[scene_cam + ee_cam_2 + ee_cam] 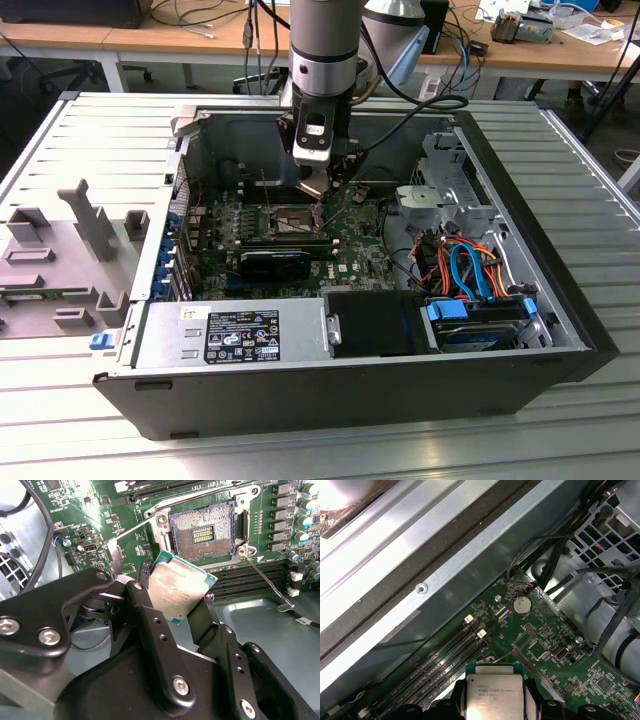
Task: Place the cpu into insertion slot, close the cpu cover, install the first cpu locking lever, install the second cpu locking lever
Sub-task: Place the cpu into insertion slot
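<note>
My gripper (175,596) is shut on the cpu (181,589), a flat silver-topped square chip with a green edge, pinched by two opposite sides between black fingers (142,592). The chip hangs tilted above the motherboard, short of the insertion slot (202,532), whose gold pin field lies uncovered inside a silver rim. The cpu cover (116,559) stands swung up beside the slot. One thin locking lever (265,580) sticks out unlatched from the slot's corner. The first wrist view shows the cpu (494,692) between the fingers. In the exterior view the gripper (318,188) hovers just above the slot (283,222).
The open computer case (560,330) lies on a slatted metal table (90,130). Long black memory slots (250,577) run beside the socket. A drive cage with orange and blue cables (470,265) fills the exterior view's right; a power supply (240,335) sits in front.
</note>
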`<action>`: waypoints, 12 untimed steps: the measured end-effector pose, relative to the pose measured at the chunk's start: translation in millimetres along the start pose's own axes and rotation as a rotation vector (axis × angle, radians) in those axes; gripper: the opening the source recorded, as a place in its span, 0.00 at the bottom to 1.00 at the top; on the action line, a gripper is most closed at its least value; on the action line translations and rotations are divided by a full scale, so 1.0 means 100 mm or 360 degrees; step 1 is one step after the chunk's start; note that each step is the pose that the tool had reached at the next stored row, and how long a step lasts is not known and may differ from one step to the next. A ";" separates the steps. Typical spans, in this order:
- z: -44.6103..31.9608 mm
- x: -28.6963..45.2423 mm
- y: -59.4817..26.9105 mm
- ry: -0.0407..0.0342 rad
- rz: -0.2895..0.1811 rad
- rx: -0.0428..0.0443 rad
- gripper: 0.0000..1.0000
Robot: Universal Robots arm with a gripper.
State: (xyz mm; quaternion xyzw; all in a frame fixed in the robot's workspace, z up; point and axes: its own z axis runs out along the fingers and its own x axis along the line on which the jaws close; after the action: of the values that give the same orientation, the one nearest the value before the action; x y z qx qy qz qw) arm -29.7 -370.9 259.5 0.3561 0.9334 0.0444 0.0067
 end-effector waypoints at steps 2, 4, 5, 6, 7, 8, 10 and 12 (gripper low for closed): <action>0.000 0.000 0.000 0.0000 0.0001 0.0000 0.55; 0.004 0.000 0.000 -0.0002 0.0024 -0.0001 0.55; 0.004 0.000 0.000 -0.0002 0.0024 -0.0001 0.55; 0.004 0.000 0.000 -0.0002 0.0025 -0.0001 0.55; 0.004 0.000 0.000 -0.0002 0.0026 0.0000 0.55; 0.004 0.000 0.000 -0.0002 0.0026 -0.0001 0.55; 0.008 0.000 -0.001 -0.0004 0.0042 -0.0001 0.55; 0.008 0.000 -0.001 -0.0004 0.0043 -0.0001 0.55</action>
State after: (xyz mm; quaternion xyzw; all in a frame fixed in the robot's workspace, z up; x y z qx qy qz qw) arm -29.7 -370.9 258.6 0.3687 0.9285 0.0444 0.0073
